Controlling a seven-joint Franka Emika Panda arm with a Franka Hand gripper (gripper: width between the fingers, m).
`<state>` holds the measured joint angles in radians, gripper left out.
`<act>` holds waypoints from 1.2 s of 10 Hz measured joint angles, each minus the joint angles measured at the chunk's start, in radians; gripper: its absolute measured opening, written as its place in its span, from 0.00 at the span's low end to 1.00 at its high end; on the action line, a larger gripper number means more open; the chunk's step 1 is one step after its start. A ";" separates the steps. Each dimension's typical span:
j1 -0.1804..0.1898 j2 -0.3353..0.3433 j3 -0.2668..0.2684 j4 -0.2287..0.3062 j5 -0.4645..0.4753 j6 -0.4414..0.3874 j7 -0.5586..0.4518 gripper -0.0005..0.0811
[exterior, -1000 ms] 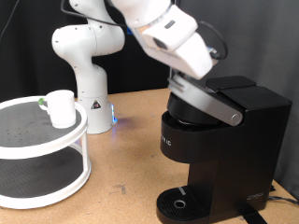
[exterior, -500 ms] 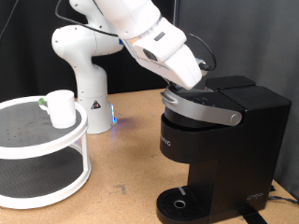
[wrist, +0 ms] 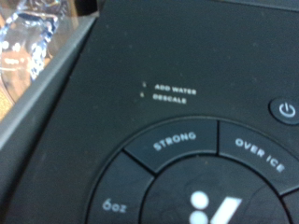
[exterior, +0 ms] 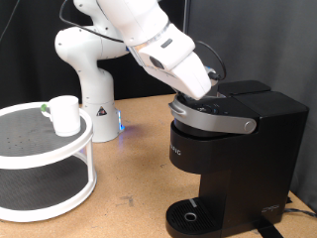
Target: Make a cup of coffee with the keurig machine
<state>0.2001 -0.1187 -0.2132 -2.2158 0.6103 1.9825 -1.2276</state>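
Observation:
The black keurig machine (exterior: 233, 149) stands at the exterior view's right, its grey-silver handle band (exterior: 213, 116) lowered over the closed head. My arm's hand rests on top of the machine's head; the fingers are hidden behind the hand. The wrist view shows mostly the machine's top panel (wrist: 177, 112) from very close, with the buttons STRONG (wrist: 174, 144), OVER ICE (wrist: 259, 149) and 6oz (wrist: 114, 203); no fingers show there. The small white cup (exterior: 64, 114) with a greenish handle stands on the top tier of a white round shelf (exterior: 50, 159) at the exterior view's left. The round drip tray (exterior: 190, 214) is bare.
The robot's white base (exterior: 94, 69) stands at the back of the wooden table (exterior: 129, 169), between the shelf and the machine. The shelf has a dark lower tier (exterior: 35, 183).
The arm has come down and pressed the handle band from raised to closed over the machine's head. Since half a second ago it has hardly moved.

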 joint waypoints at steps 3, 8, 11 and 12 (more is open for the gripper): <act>0.000 0.005 0.005 -0.036 -0.026 0.063 0.001 0.01; 0.000 0.002 0.005 -0.041 -0.025 0.074 0.001 0.01; 0.000 0.005 0.002 -0.041 0.119 0.074 -0.022 0.01; -0.001 0.004 0.000 -0.032 0.188 0.068 -0.042 0.01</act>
<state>0.1996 -0.1148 -0.2135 -2.2483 0.7980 2.0506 -1.2694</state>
